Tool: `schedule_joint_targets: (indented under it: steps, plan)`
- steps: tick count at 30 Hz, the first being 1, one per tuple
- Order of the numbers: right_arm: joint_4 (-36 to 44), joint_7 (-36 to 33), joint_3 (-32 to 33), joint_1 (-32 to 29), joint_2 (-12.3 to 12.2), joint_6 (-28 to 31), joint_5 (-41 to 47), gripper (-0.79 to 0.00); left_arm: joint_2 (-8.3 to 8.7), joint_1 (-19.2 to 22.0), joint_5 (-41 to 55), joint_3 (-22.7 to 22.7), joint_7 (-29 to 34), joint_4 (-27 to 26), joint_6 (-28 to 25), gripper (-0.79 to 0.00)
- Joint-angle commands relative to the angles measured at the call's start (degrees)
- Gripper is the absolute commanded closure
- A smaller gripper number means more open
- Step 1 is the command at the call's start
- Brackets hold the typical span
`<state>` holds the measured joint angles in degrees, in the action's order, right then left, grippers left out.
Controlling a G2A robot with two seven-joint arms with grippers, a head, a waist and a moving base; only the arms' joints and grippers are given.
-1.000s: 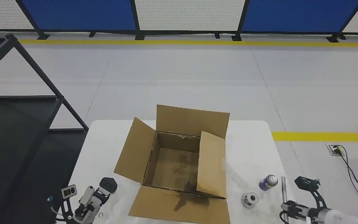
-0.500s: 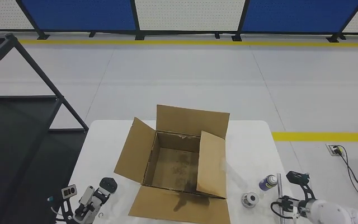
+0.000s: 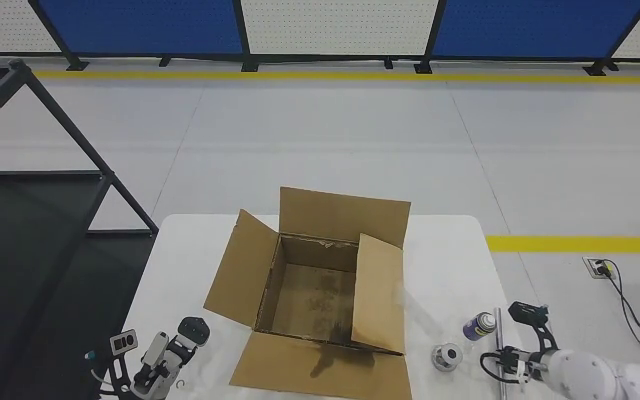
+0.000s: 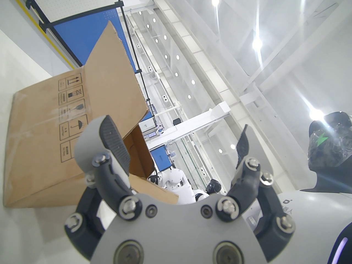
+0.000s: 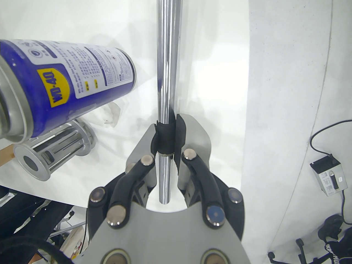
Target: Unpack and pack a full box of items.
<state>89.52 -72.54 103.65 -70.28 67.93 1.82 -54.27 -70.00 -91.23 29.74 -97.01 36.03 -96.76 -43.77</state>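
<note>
Shifted leftward at the top view's lower right, my right gripper (image 3: 508,362) brings the chrome rod (image 3: 497,335) beside the spray can (image 3: 480,325); the open box (image 3: 345,215) sits mid-frame. Left wrist view: my left gripper (image 4: 176,138) is spread wide and empty, the box at frame left. Right wrist view: the claw pinches the rod's near end; I'd move slowly, clearing the can. The rod looks mirror-bright and slick.

Tally at the bench:
- one cardboard box (image 3: 345,218) (four flaps (image 3: 240,268), three folded open, the right one leaning inward)
- one blue spray can (image 3: 479,325)
- one chrome rod (image 5: 167,42)
- one flanged metal cylinder (image 3: 446,355)
- one white table (image 3: 440,250)
- two grippers: left gripper (image 4: 177,134), right gripper (image 5: 167,131)
</note>
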Motion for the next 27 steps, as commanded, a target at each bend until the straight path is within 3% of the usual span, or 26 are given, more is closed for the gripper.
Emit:
schedule_joint_targets:
  steps: [1,3,5,15,19,20,22,27]
  plan:
    - [-0.07,0.06,-0.25,0.02,-0.12,-0.22,0.06,-0.219,0.00,0.00,0.00,0.00,0.00,0.00,0.00,-0.785]
    - [-0.20,0.13,-0.50,0.15,-0.26,-0.47,0.08,-0.302,0.00,0.00,0.00,0.00,0.00,0.00,0.00,-0.785]
    - [-0.35,0.18,-0.64,0.39,-0.40,-0.67,0.28,-0.336,0.00,0.00,0.00,0.00,0.00,0.00,0.00,-0.785]
    - [1.77,0.64,-0.16,-0.40,-1.12,-1.58,1.43,-0.320,0.00,0.00,0.00,0.00,0.00,0.00,0.00,-0.785]
    - [3.74,1.38,1.34,-1.36,-1.49,-2.05,2.20,-0.360,0.00,0.00,0.00,0.00,0.00,0.00,0.00,-0.785]
    - [4.50,1.61,1.87,-1.68,-1.58,-2.20,2.60,-0.462,0.00,0.00,0.00,0.00,0.00,0.00,0.00,-0.785]
    - [6.70,2.36,3.03,-2.60,-1.73,-2.54,3.52,-0.785,0.00,0.00,0.00,0.00,0.00,0.00,0.00,-0.785]
    - [15.01,6.50,5.84,-6.16,-1.84,-4.41,5.90,-0.785,0.00,0.00,0.00,0.00,0.00,0.00,0.00,-0.785]
